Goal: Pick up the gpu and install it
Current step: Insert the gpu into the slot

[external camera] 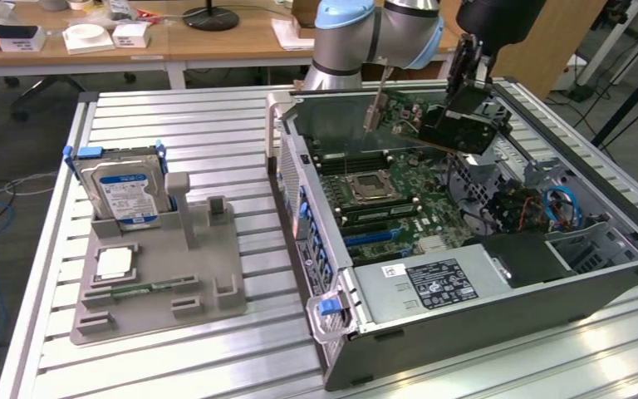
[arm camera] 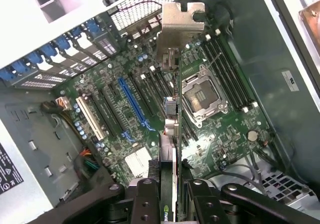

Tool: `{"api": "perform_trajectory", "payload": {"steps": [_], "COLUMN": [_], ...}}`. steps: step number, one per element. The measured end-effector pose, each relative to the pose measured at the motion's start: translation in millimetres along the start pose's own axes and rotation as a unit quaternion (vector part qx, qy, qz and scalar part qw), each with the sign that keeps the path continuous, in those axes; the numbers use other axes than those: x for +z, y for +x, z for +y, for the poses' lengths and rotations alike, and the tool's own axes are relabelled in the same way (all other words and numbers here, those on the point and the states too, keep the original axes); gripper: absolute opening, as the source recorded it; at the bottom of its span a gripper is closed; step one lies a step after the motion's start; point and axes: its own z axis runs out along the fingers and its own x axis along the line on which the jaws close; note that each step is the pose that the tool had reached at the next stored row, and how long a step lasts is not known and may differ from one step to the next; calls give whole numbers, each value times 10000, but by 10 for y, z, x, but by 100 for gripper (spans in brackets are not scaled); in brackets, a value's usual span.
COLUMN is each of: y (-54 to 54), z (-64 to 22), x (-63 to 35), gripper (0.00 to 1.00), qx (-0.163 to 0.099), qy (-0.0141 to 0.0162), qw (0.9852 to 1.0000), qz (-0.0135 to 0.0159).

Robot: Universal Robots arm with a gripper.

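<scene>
The gpu [external camera: 435, 125] hangs tilted above the far end of the open computer case [external camera: 497, 324], its silver end bracket [external camera: 377, 104] pointing toward the case's rear panel side. My gripper [external camera: 468, 87] is shut on it from above. In the wrist view the gpu [arm camera: 169, 149] appears edge-on between my two black fingers [arm camera: 145, 199], and my gripper [arm camera: 170, 206] grips its near end. Its bracket [arm camera: 180, 28] floats over the board between the expansion slots [arm camera: 132, 103] and the CPU socket [arm camera: 202, 93]. The card is above the board, not touching a slot.
To the exterior view's left of the case, a grey fixture [external camera: 159, 291] on the slatted table holds an upright hard drive [external camera: 125, 187], a processor chip [external camera: 114, 264] and a memory stick [external camera: 147, 288]. The case's power supply [external camera: 430, 283] and cabling [external camera: 547, 208] fill its near end.
</scene>
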Motion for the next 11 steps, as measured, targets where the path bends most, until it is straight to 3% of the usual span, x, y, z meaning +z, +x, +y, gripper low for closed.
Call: {"api": "perform_trajectory", "payload": {"steps": [11], "y": [0], "z": [0], "x": [0], "gripper": [27], "qx": [-389], "qy": [-8], "qw": [9992], "qz": [10]}}
